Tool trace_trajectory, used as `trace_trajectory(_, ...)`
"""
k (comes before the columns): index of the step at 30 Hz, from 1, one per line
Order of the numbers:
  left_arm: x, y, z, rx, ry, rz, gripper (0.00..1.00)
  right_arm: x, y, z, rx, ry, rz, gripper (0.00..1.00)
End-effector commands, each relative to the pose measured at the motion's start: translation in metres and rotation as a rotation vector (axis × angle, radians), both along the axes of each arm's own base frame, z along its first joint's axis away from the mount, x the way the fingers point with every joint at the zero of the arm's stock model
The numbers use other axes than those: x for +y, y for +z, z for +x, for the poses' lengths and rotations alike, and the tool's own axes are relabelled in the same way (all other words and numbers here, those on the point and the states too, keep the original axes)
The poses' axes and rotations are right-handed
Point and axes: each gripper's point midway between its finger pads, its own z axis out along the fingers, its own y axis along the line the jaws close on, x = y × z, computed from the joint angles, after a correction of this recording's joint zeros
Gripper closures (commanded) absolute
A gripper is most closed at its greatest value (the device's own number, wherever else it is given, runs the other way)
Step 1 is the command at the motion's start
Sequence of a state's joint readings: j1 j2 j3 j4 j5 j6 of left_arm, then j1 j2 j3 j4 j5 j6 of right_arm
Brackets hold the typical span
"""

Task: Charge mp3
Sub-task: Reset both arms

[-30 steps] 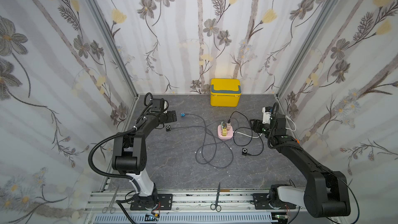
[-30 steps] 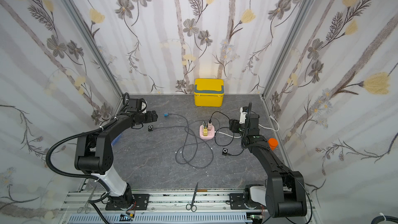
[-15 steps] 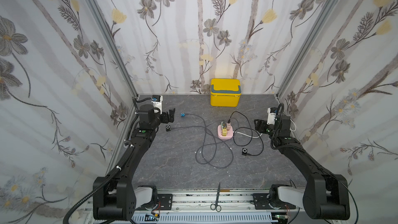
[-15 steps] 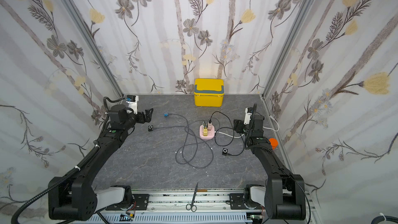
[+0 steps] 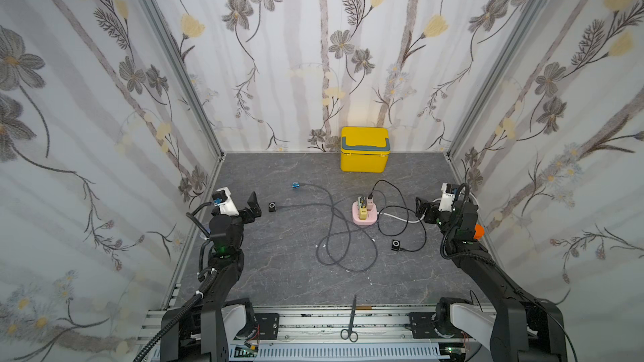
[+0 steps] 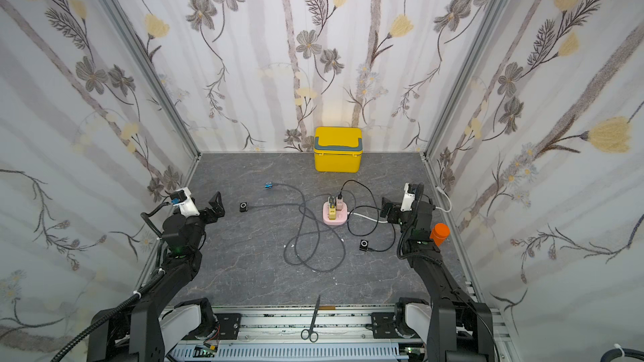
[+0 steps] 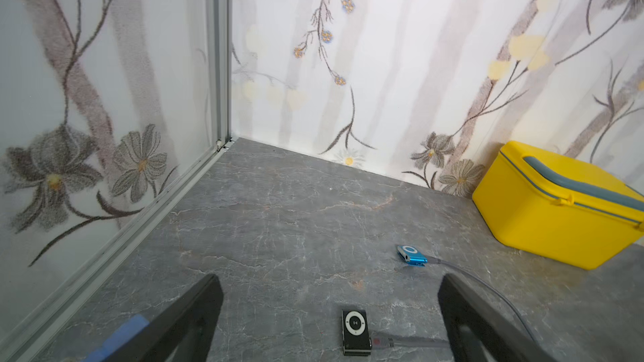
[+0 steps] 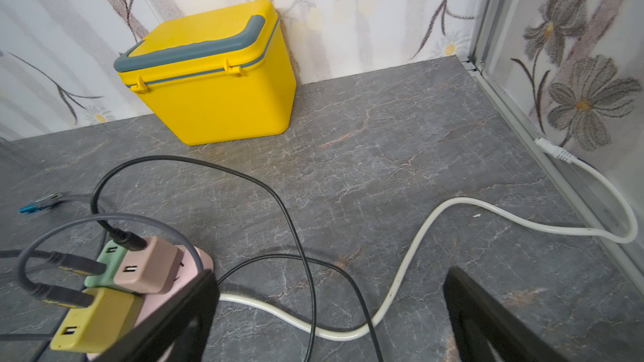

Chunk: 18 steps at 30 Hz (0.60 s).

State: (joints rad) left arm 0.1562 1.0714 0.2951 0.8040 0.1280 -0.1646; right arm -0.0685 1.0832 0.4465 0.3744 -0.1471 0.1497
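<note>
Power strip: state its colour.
The power strip is pink, clearest in a top view.

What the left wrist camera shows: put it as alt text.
A black mp3 player lies on the grey table, framed by the open fingers of the left gripper, a cable plugged into it. Farther off are a blue mp3 player, also cabled, and a yellow box against the floral wall.

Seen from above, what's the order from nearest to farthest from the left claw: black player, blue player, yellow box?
1. Black player, right beside the left gripper.
2. Blue player, farther back.
3. Yellow box, at the back wall.
</note>
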Motion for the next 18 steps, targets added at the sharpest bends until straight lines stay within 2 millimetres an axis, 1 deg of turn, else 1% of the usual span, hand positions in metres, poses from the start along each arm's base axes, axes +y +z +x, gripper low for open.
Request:
trace_trajectory(1, 0.006, 0.008, -0.002, -0.07, 0.029, -0.009, 0.0, -0.008, 0.018, 0.001, -0.124, -0.029, -0.044, 0.0)
trace_trajectory(4, 0.007, -0.005, -0.004, -0.061, 0.034, -0.018, 0.0, -0.008, 0.01, -0.003, -0.152, -0.03, -0.041, 0.0)
trace_trajectory(7, 0.006, -0.013, 0.001, -0.042, 0.02, -0.019, 0.0, -0.005, 0.005, -0.002, -0.172, -0.009, -0.037, 0.0)
trace_trajectory(10, 0.004, -0.019, 0.005, -0.032, 0.004, -0.022, 0.0, -0.003, -0.002, 0.001, -0.184, 0.005, -0.036, 0.0)
trace_trajectory(13, 0.002, -0.02, 0.011, -0.034, -0.012, -0.014, 0.0, -0.003, -0.01, 0.005, -0.192, 0.013, -0.047, 0.0)
trace_trajectory(18, -0.001, -0.027, 0.021, -0.013, -0.041, -0.031, 0.0, 0.0, -0.018, 0.01, -0.21, 0.029, -0.05, 0.0)
